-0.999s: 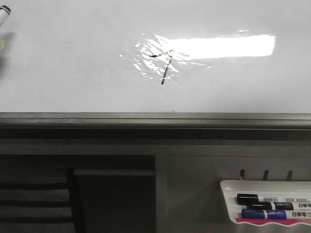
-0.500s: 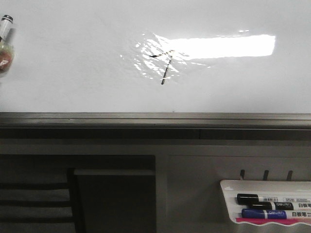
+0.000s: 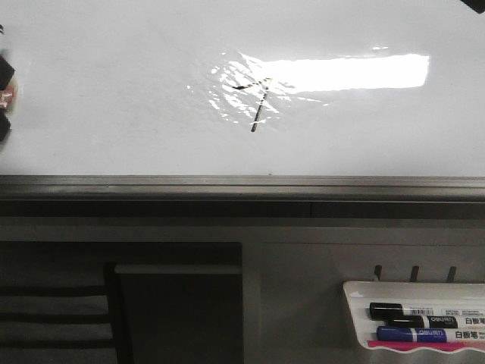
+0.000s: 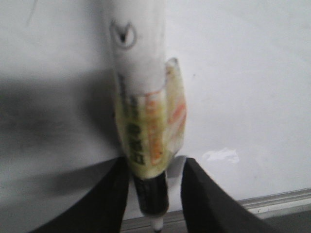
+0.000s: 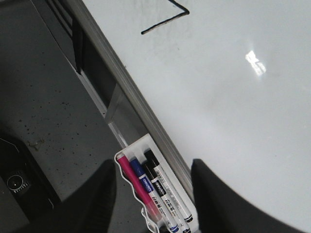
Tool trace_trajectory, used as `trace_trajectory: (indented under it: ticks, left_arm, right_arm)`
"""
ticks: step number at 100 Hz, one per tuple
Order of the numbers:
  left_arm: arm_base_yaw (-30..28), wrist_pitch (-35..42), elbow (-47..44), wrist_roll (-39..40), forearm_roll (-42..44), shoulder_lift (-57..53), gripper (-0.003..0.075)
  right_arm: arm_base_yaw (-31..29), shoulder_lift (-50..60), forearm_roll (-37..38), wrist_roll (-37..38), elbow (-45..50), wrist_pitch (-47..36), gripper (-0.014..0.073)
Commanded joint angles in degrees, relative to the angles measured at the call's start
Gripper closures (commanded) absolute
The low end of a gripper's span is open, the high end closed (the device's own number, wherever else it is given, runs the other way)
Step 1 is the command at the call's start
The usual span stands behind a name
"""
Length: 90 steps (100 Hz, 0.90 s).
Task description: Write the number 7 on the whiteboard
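The whiteboard [image 3: 114, 114] is glossy white with a bright light reflection. The number 7 [image 3: 258, 102] is a small black mark in the glare; it also shows in the right wrist view [image 5: 165, 23]. My left gripper [image 3: 4, 95] is at the board's far left edge. In the left wrist view it [image 4: 155, 162] is open around a white marker [image 4: 138, 58] with a yellowish label. My right gripper [image 5: 153, 167] is open and empty, over the marker tray.
A grey metal rail [image 3: 242, 186] runs along the board's near edge. A white marker tray [image 3: 356, 292] at the lower right holds black [image 3: 409, 311], blue [image 3: 413, 334] and pink [image 5: 133, 182] markers. Dark floor [image 5: 48, 107] lies beside the board.
My left gripper has come into view around the marker at the board's left edge. The 7 is unchanged. A dark bit of the right arm now shows at the top right corner.
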State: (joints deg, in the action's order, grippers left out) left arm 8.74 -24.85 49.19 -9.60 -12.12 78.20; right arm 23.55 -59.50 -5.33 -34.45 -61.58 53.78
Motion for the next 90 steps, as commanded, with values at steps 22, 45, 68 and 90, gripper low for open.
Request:
trace_trajectory:
  ticks: [22,45,68,90]
  left_arm:
    - [0.47,-1.05,2.7,0.36,1.21,-7.21,0.0387]
    - [0.47,-8.34,2.7,0.36,4.57,-18.19,0.0387]
    - [0.47,-9.28,-2.39,0.36,4.69,-34.2,0.0387]
    - [0.47,4.26,-13.12,0.36,4.46,-46.57,0.0393]
  right_arm:
    - [-0.62,2.43,-0.5,1.49,-4.44,1.4,0.0274]
    - [-1.9,7.12,7.26,26.84,-4.33,1.84,0.0316]
    - [-2.31,17.26,6.82,34.11,3.34,-6.33,0.0378]
    - [-2.31,26.44,7.17,33.99,16.39,-19.41,0.04]
